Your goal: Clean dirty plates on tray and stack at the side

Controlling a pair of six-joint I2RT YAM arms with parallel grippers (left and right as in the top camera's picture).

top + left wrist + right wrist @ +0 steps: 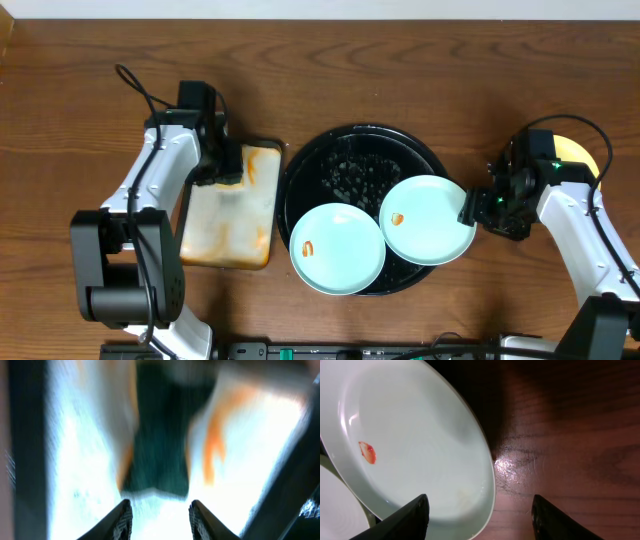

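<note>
Two plates (337, 248) sit on the tray (300, 172). The right plate (428, 218) has its rim between my spread right fingers (474, 207); left fingers (228, 168) are spread too.

A large, round, glossy black tray (350, 165) with a raised rim lies mid-surface (90, 60), its bare centre speckled. Two shallow mint-blue plates rest on its near half. The left plate (340, 262), bearing a small orange smear (308, 247), overhangs the tray's front rim. The right plate (435, 225), with its own orange mark (399, 218), overhangs the right rim, and its edge overlaps the left plate's. A pale yellow plate (578, 152) lies on the wood at far right, mostly hidden.
</note>
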